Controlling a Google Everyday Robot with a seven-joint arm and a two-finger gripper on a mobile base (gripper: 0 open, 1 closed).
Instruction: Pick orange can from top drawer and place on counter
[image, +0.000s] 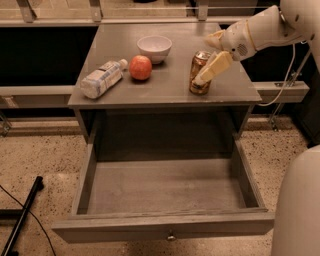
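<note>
From my remote seat I see the orange can (196, 67) standing upright on the surface (165, 82), near its right front corner. The gripper (202, 61) sits right at the can with its fingers spread apart, one pale finger (214, 66) slanting across the can's near side and the other beyond its top. I cannot tell whether either finger touches the can. The arm (260, 27) reaches in from the right. The top drawer (165, 226) is pulled fully out below. Further left on the surface are a white bowl (154, 47), a red apple (141, 67) just in front of it, and a clear bottle (101, 78) lying on its side.
</note>
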